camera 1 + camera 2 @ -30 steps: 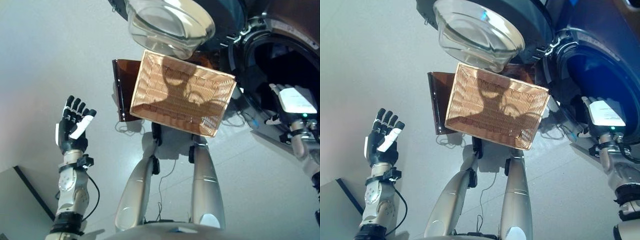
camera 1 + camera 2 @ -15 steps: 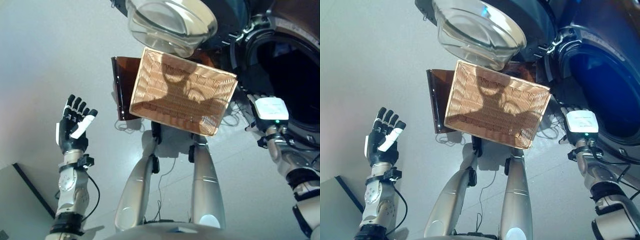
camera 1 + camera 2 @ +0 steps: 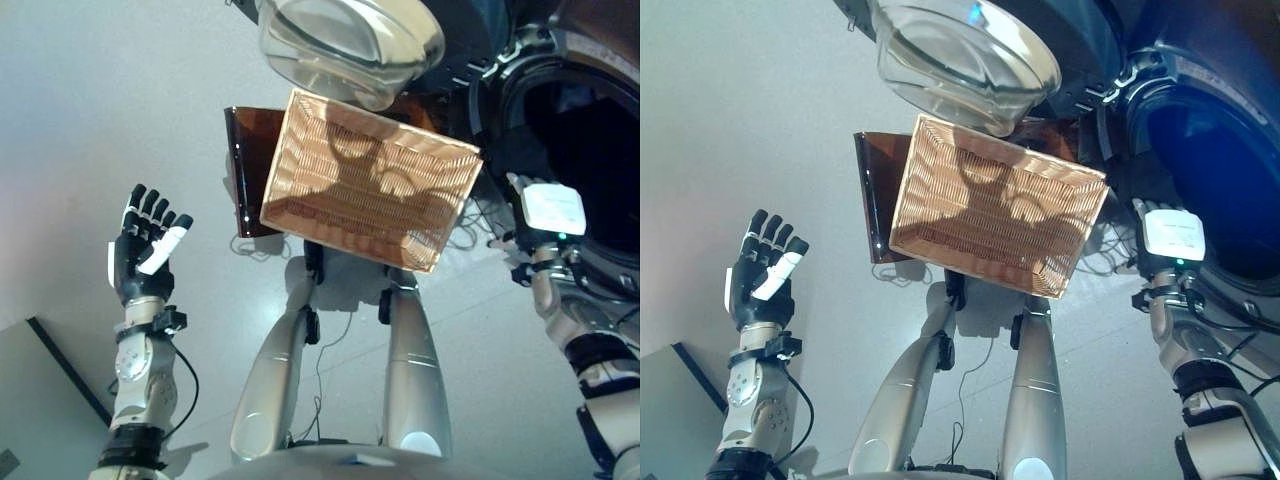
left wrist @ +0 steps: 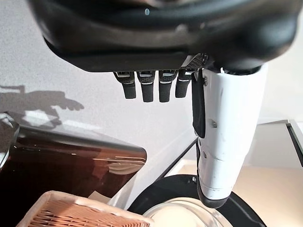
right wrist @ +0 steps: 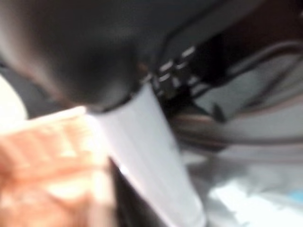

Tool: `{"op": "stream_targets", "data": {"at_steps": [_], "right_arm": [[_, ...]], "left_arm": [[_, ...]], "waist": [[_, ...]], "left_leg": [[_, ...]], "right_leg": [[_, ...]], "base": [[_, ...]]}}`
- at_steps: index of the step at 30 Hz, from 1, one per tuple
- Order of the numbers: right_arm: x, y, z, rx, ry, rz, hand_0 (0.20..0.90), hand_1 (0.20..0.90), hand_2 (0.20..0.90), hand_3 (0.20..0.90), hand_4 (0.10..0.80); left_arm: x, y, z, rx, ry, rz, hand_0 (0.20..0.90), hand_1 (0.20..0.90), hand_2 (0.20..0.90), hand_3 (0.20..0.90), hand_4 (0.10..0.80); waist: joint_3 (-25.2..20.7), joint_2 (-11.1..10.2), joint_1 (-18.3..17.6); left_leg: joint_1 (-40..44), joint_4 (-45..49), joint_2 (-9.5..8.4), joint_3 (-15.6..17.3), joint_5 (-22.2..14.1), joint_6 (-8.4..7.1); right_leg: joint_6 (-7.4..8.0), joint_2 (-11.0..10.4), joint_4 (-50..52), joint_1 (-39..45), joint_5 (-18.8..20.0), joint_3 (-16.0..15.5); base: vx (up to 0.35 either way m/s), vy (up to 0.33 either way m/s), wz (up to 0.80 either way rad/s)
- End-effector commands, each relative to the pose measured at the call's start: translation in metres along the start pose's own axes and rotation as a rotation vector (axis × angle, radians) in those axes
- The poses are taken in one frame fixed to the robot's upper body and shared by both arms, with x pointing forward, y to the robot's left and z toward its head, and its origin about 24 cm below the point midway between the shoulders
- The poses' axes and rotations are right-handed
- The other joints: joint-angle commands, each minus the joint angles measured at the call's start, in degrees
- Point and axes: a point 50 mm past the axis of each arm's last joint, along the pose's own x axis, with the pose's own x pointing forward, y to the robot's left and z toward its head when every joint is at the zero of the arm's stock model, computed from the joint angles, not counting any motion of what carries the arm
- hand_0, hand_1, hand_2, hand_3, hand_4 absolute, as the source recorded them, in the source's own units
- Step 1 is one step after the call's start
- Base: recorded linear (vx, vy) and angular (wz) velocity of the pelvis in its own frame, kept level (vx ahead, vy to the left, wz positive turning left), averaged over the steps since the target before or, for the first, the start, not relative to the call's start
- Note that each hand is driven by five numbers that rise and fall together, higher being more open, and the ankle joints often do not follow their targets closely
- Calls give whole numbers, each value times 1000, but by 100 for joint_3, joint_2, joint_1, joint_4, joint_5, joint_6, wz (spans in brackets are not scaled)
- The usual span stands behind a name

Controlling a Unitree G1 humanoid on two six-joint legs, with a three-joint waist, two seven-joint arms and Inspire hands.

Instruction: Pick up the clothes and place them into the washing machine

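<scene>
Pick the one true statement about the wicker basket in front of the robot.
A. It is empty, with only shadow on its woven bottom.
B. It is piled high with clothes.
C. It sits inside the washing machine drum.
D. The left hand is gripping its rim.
A: the basket shows only bare weave and shadow, and stands on the floor beside the washing machine, away from the left hand.

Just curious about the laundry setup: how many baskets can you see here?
1: a woven basket sits in front of the robot, below the washer's open glass door, left of the drum opening. It looks empty; none other shows.
</scene>
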Motion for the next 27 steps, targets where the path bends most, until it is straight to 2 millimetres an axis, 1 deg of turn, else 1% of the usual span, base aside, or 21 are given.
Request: {"op": "stream_targets", "data": {"at_steps": [1, 2, 5, 6, 8, 9, 10, 13, 14, 16, 17, 18, 19, 21, 22, 23, 26, 27], "right_arm": [[-13, -5, 12, 282, -90, 17, 900, 900, 900, 900, 800], [-17, 0, 9, 372, -62, 45, 900, 900, 900, 900, 800], [-29, 15, 14, 681, -17, 139, 900, 900, 900, 900, 800], [-34, 20, 13, 774, 12, 152, 900, 900, 900, 900, 800], [-41, 29, 12, 918, 67, 156, 900, 900, 900, 900, 800], [-48, 38, 9, 1107, 138, 123, 900, 900, 900, 900, 800], [-48, 38, 9, 1108, 138, 124, 900, 900, 900, 900, 800], [-60, 48, 4, 1366, 214, 79, 900, 900, 900, 900, 800], [-65, 51, 3, 1418, 231, 78, 900, 900, 900, 900, 800], [-74, 61, -5, 1572, 317, 18, 900, 900, 900, 900, 800], [-83, 73, -4, 1738, 374, -20, 900, 900, 900, 900, 800], [-83, 73, -4, 1739, 374, -20, 900, 900, 900, 900, 800], [-89, 81, -4, 1835, 416, -68, 900, 900, 900, 900, 800], [-92, 89, -3, 1939, 466, -125, 900, 900, 900, 900, 800], [-94, 96, -3, 2052, 514, -214, 900, 900, 900, 900, 800], [-94, 96, -3, 2054, 513, -215, 900, 900, 900, 900, 800], [-95, 106, -4, 2203, 581, -353, 900, 900, 900, 900, 800], [-94, 107, -8, 2262, 611, -462, 900, 900, 900, 900, 800]], "left_arm": [[-8, 23, 38, 80, -170, 29, 900, 900, 900, 900, 800], [-9, 23, 38, 80, -166, 25, 900, 900, 900, 900, 800], [-9, 23, 40, 76, -164, 6, 900, 900, 900, 900, 800], [-9, 23, 40, 71, -160, 4, 900, 900, 900, 900, 800], [-10, 24, 40, 62, -160, 4, 900, 900, 900, 900, 800], [-11, 26, 40, 50, -162, 17, 900, 900, 900, 900, 800], [-11, 26, 40, 50, -162, 17, 900, 900, 900, 900, 800], [-13, 28, 38, 28, -161, 36, 900, 900, 900, 900, 800], [-13, 29, 38, 22, -158, 42, 900, 900, 900, 900, 800], [-15, 29, 34, -3, -142, 40, 900, 900, 900, 900, 800], [-17, 29, 29, -23, -122, 48, 900, 900, 900, 900, 800], [-17, 30, 29, -23, -122, 48, 900, 900, 900, 900, 800], [-17, 29, 28, -31, -118, 47, 900, 900, 900, 900, 800], [-18, 29, 23, -51, -101, 59, 900, 900, 900, 900, 800], [-18, 27, 20, -67, -93, 65, 900, 900, 900, 900, 800], [-18, 27, 20, -68, -94, 65, 900, 900, 900, 900, 800], [-17, 23, 16, -94, -83, 69, 900, 900, 900, 900, 800], [-17, 23, 14, -107, -78, 77, 900, 900, 900, 900, 800]], "waist": [[-241, -66, -13], [-246, -80, -21], [-255, -111, -53], [-262, -109, -70], [-258, -92, -94], [-256, -91, -115], [-256, -92, -113], [-253, -94, -148], [-255, -91, -157], [-260, -77, -168], [-268, -71, -179], [-269, -72, -178], [-274, -62, -175], [-275, -36, -176], [-254, -7, -173], [-249, -8, -170], [-211, 82, -154], [-193, 139, -146]], "left_leg": [[-332, -333, 150, -223, 342, -484], [-336, -330, 156, -222, 337, -481], [-345, -322, 160, -219, 336, -486], [-244, -347, 156, -236, 238, -507], [-234, -359, 160, -223, 236, -509], [-235, -358, 169, -208, 234, -510], [-234, -358, 169, -207, 233, -510], [-219, -363, 179, -192, 226, -517], [-209, -367, 182, -185, 224, -518], [-201, -370, 179, -173, 220, -524], [-187, -368, 174, -169, 206, -529], [-187, -368, 175, -169, 206, -529], [-179, -368, 171, -159, 194, -533], [-184, -357, 162, -146, 184, -537], [-178, -358, 151, -135, 173, -541], [-176, -357, 152, -134, 173, -541], [-152, -360, 129, -128, 166, -542], [-148, -364, 116, -116, 166, -544]], "right_leg": [[-7, 123, -520, -119, 204, -280], [-8, 121, -529, -115, 207, -285], [-9, 126, -567, -105, 226, -275], [27, 125, -542, -25, 97, -260], [25, 125, -561, -30, 107, -261], [25, 126, -575, -41, 122, -258], [25, 126, -575, -41, 122, -256], [23, 137, -609, -22, 135, -246], [21, 144, -612, -17, 133, -244], [19, 150, -619, -10, 127, -242], [17, 159, -635, 5, 125, -230], [17, 160, -636, 5, 126, -230], [14, 164, -650, 19, 122, -221], [18, 168, -664, 21, 124, -204], [18, 164, -670, 30, 114, -189], [18, 165, -670, 32, 113, -188], [13, 155, -667, 59, 82, -165], [15, 148, -666, 70, 67, -157]], "base": [[0, 0, 0], [0, -1, -3], [24, 7, -4], [75, 16, -5], [35, 36, -9], [-4, 33, -9], [-3, 23, -8], [-1, 16, -6], [3, 24, -7], [5, 25, -9], [6, 18, -8], [8, 18, -8], [7, 13, -5], [4, 20, -7], [-1, 15, -6], [-3, 16, -4], [0, 0, 0], [0, 0, 0]]}}
